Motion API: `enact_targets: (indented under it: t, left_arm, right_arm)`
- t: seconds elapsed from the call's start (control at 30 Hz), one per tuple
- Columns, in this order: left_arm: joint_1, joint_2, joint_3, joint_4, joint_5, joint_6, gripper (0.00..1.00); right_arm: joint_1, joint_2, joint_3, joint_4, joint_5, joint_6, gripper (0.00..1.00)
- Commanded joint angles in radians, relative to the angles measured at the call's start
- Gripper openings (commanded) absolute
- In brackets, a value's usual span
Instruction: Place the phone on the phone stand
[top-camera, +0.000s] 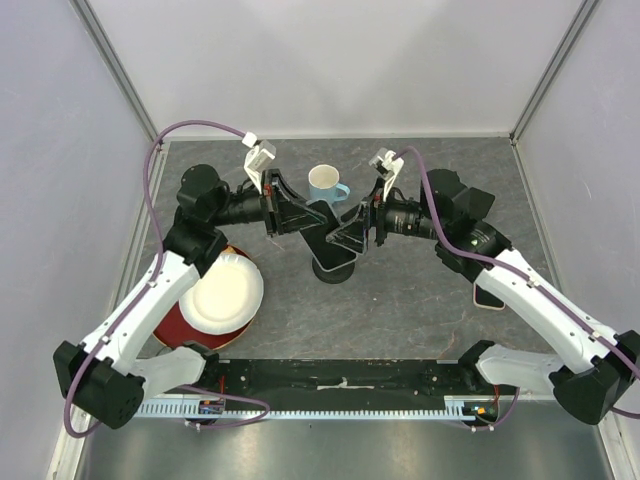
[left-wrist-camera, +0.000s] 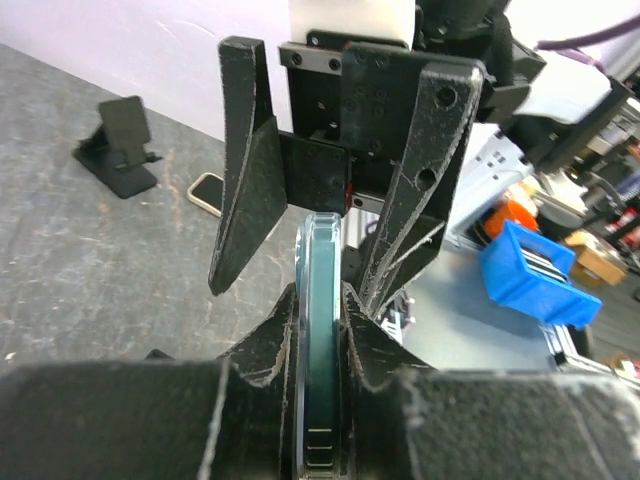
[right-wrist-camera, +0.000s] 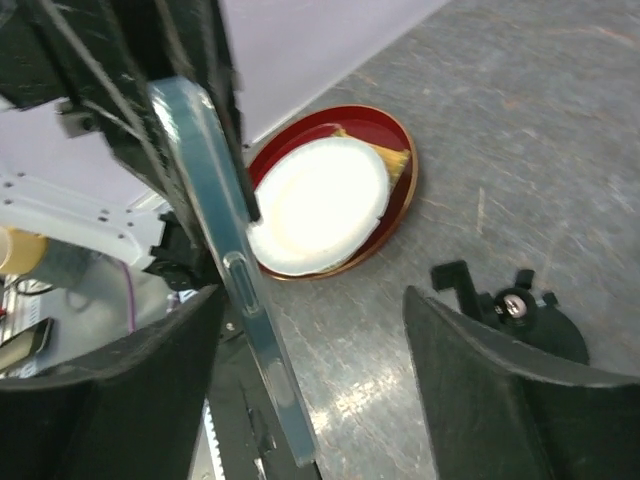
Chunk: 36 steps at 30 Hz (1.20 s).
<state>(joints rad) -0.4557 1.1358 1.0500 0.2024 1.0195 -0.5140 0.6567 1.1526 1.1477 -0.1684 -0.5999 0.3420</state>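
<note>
- The left hand (left-wrist-camera: 320, 315) clamps the slim, glossy, teal-edged phone (right-wrist-camera: 210, 190).
- The right hand (right-wrist-camera: 312, 300) has its scuffed black fingers (right-wrist-camera: 480, 380) apart around the phone.
- A round-based black stand (right-wrist-camera: 515, 315) sits on the mottled grey desk (right-wrist-camera: 560, 150).

From the phone (left-wrist-camera: 320, 310) at mid-table, you are looking at the mug (top-camera: 325, 182) standing just behind at 12 o'clock, a round base (top-camera: 335, 270) lying close at 6, the plate (top-camera: 228, 288) sitting in the bowl (top-camera: 172, 325) at 8, and the stand (left-wrist-camera: 118, 150) standing well off around 3.

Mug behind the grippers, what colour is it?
The mug is light blue, clearest in the top external view.
</note>
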Motion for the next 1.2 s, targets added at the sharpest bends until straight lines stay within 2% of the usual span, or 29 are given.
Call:
enact_targets:
  t: [0.0, 0.03, 0.17, 0.23, 0.37, 0.47, 0.53, 0.63, 0.7, 0.77, 0.93, 1.17]
  left_arm:
    - [-0.003, -0.067, 0.036, -0.06, -0.166, 0.101, 0.02]
    - [-0.001, -0.068, 0.041, -0.096, -0.192, 0.121, 0.02]
    - [0.005, -0.09, 0.051, -0.155, -0.359, 0.163, 0.02]
    - [0.006, -0.105, 0.05, -0.169, -0.409, 0.184, 0.02]
    - [0.006, -0.146, 0.033, -0.19, -0.609, 0.207, 0.02]
    - [0.006, -0.18, 0.019, -0.196, -0.717, 0.229, 0.02]
    - [0.006, -0.203, 0.005, -0.192, -0.768, 0.236, 0.02]
    - [0.006, -0.22, -0.007, -0.185, -0.803, 0.236, 0.02]
    - [0.006, -0.228, -0.01, -0.182, -0.815, 0.239, 0.02]
    - [0.006, -0.235, -0.016, -0.181, -0.832, 0.242, 0.02]
    - [0.006, -0.229, -0.018, -0.181, -0.832, 0.244, 0.02]
    - [0.006, -0.217, -0.019, -0.178, -0.796, 0.243, 0.02]
  right_arm:
    - [-0.003, -0.063, 0.024, -0.106, 0.185, -0.032, 0.87]
    - [-0.005, -0.074, 0.024, -0.152, 0.26, -0.034, 0.96]
    - [-0.005, -0.114, -0.003, -0.236, 0.469, 0.009, 0.98]
    - [-0.005, -0.128, -0.02, -0.253, 0.485, 0.015, 0.98]
    - [-0.006, -0.133, -0.052, -0.284, 0.444, -0.001, 0.98]
    - [0.015, -0.087, -0.033, -0.361, 0.472, -0.015, 0.87]
    - [0.05, -0.062, -0.032, -0.378, 0.5, 0.014, 0.84]
    - [0.109, -0.07, -0.071, -0.32, 0.589, 0.063, 0.78]
    - [0.144, -0.048, -0.077, -0.315, 0.693, 0.115, 0.67]
    - [0.159, -0.015, -0.08, -0.313, 0.727, 0.161, 0.58]
    - [0.224, 0.032, -0.089, -0.266, 0.816, 0.193, 0.58]
    - [0.228, 0.127, -0.072, -0.234, 0.818, 0.193, 0.59]
